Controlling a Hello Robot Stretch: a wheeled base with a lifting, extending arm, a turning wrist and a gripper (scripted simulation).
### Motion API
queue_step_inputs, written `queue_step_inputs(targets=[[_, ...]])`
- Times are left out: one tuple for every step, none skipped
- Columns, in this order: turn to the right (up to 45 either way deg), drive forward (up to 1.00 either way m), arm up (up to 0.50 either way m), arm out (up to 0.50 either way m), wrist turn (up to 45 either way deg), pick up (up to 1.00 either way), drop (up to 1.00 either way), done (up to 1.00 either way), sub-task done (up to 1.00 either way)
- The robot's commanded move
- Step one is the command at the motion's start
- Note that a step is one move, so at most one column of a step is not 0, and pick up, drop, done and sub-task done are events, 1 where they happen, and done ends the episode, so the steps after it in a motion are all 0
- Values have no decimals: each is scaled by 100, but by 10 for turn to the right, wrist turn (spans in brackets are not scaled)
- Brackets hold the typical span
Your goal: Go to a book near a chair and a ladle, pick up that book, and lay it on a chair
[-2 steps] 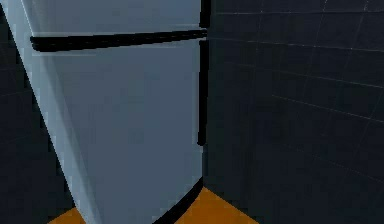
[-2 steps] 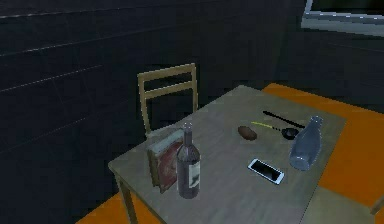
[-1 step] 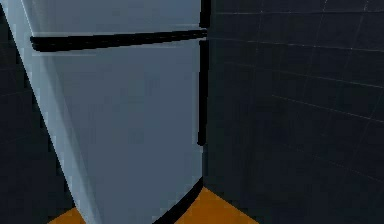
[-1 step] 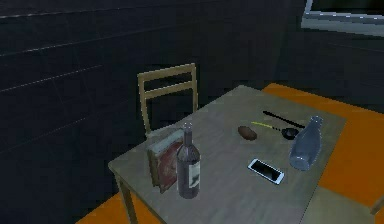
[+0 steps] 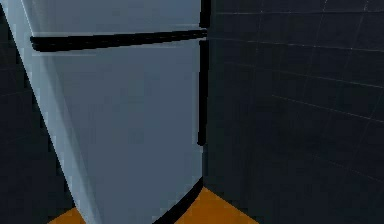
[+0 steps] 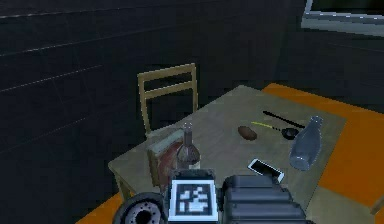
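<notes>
We face a smooth grey fridge [image 5: 120, 110]. On the wooden table [image 6: 225, 115], a reddish squarish book [image 6: 163, 156] stands near a slatted chair [image 6: 168, 95]; whether the jaws hold anything, we cannot tell.

The fridge [image 5: 120, 110] looks like smooth painted metal with a soft shine. The wall [image 5: 300, 90] beside it is dark tile, flat and dull. The floor [image 5: 205, 212] is smooth and orange. The chair [image 6: 168, 90] is pale wood. The table [image 6: 225, 110] is light wood, smooth and matt. The tall bottle [image 6: 308, 145] looks like clear glass. The brown bottle [image 6: 186, 150] is shiny.
</notes>
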Motion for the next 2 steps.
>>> queue_step_inputs(targets=[[0, 0, 0, 24, 0, 0, 0, 0, 0], [0, 0, 0, 0, 450, 0, 0, 0, 0]])
